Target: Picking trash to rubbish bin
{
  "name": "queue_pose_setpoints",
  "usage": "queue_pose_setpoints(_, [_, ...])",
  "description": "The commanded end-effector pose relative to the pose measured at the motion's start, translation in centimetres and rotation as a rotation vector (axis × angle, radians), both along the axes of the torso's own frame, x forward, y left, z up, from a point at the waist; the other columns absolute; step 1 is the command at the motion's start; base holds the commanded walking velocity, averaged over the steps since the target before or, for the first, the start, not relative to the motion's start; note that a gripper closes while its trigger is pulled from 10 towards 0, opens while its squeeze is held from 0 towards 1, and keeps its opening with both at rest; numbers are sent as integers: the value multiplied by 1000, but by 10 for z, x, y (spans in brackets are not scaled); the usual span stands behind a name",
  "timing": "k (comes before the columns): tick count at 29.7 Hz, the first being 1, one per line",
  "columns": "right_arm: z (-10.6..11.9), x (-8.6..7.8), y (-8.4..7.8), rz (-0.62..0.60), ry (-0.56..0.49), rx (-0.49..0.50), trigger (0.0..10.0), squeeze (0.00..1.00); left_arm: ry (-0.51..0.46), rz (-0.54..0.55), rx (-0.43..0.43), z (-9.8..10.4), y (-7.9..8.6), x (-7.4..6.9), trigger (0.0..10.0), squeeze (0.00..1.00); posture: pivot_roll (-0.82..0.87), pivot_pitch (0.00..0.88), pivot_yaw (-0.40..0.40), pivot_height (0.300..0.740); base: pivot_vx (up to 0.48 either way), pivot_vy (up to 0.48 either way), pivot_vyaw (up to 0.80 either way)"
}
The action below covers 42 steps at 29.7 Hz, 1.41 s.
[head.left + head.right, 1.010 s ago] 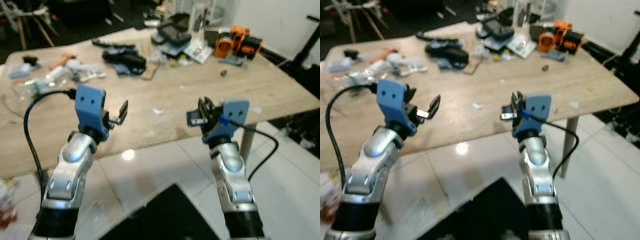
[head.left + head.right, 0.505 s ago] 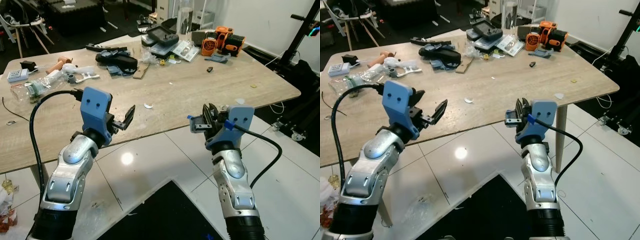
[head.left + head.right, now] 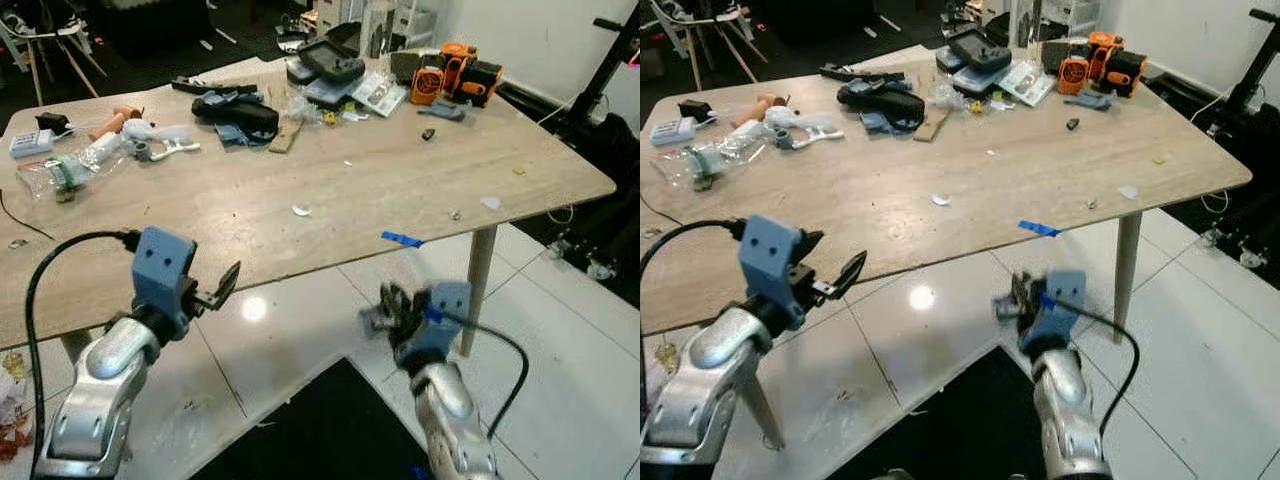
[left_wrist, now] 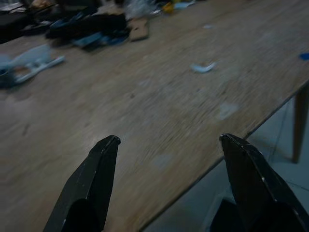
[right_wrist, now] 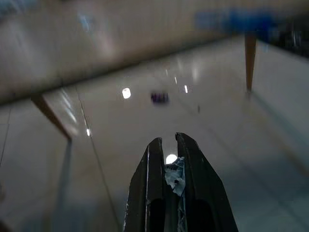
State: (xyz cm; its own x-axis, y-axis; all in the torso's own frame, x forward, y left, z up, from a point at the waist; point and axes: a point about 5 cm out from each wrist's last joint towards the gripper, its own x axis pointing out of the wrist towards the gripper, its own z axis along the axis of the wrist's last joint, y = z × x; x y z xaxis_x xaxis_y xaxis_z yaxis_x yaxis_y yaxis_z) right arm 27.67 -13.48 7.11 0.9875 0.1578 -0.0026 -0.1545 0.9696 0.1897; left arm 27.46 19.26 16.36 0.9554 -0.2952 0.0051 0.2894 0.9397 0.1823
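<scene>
While the right gripper (image 5: pixel 168 159) pinches a small pale scrap of trash (image 5: pixel 174 175) between nearly closed fingers, at about table-top height beyond the near edge, one piece looks collected but not binned. At ten o'clock the left gripper (image 4: pixel 169 145) gapes wide and empty over the bench (image 3: pixel 300 170), where a blue tape strip (image 3: pixel 402 239), white scrap (image 3: pixel 300 210) and far clutter remain.

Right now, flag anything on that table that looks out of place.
Small scraps litter the wooden table: a blue tape strip at the near edge and a white scrap mid-table. The right tool grips a small pale scrap.
</scene>
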Motion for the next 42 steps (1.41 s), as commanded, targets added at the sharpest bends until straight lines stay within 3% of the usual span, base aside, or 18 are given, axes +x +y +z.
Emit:
queue_pose_setpoints(1, [-9, -4, 0, -5, 31, 14, 10000, 0, -10, 17, 35, 1, 5, -4, 10000, 0, 36, 93, 48, 740, 0, 0, 0])
queue_pose_setpoints(7, [-17, -8, -7, -48, 64, 29, 10000, 0, -10, 63, 22, -2, 8, -5, 10000, 0, 35, 80, 43, 740, 0, 0, 0])
queue_pose_setpoints(12, [-35, -14, -14, -77, 156, 63, 10000, 0, -10, 70, 14, -4, 2, -2, 10000, 0, 43, 72, 53, 740, 0, 0, 0])
queue_pose_setpoints(17, [-38, -13, -24, -146, 165, 104, 10000, 0, -26, 32, 18, 3, -6, 8, 10000, 0, 46, 67, 99, 740, 0, 0, 0])
queue_pose_setpoints(27, [-37, -13, -27, -189, 149, 124, 10000, 0, -25, -30, 31, 7, -12, 14, 10000, 0, 51, 69, 138, 740, 0, 0, 0])
queue_pose_setpoints(33, [-31, -10, -22, -144, 119, 102, 10000, 0, -18, -9, 26, 3, -12, 11, 10000, 0, 49, 75, 113, 740, 0, 0, 0])
queue_pose_setpoints(42, [-15, 6, -2, 99, 73, -40, 10000, 0, -69, 137, 7, 0, -5, -1, 10000, 0, 65, 99, -96, 740, 0, 0, 0])
